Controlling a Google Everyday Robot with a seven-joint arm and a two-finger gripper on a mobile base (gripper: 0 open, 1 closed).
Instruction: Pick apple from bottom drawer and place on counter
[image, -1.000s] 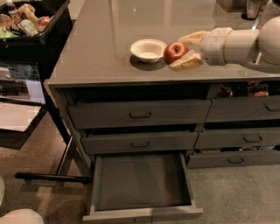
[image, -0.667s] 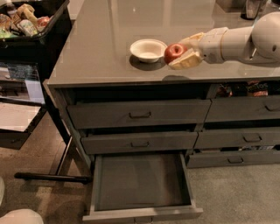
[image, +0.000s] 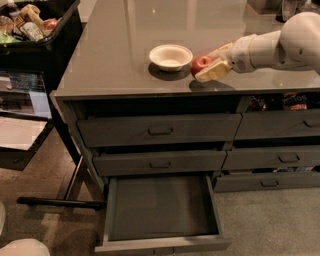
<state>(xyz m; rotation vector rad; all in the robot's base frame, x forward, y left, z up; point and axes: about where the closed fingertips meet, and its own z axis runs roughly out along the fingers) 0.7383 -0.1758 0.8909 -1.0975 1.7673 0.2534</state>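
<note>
The small red apple (image: 200, 63) sits between the cream fingers (image: 210, 73) of my gripper (image: 207, 63), just right of the white bowl, at or barely above the glossy grey counter (image: 115, 55). The gripper is opening around the apple, and the white arm reaches in from the right edge. A shadow lies on the counter under the gripper. The bottom drawer (image: 160, 207) of the left column is pulled out wide and its flat tray holds nothing.
A white bowl (image: 170, 56) stands on the counter left of the apple. A black bin of groceries (image: 37, 30) is at the far left. Two handled drawers (image: 160, 131) above the open one are closed. The right column drawers (image: 280, 157) are partly open.
The gripper with the apple has sunk slightly toward the counter and stays beside the bowl. The drawer and bowl have not moved.
</note>
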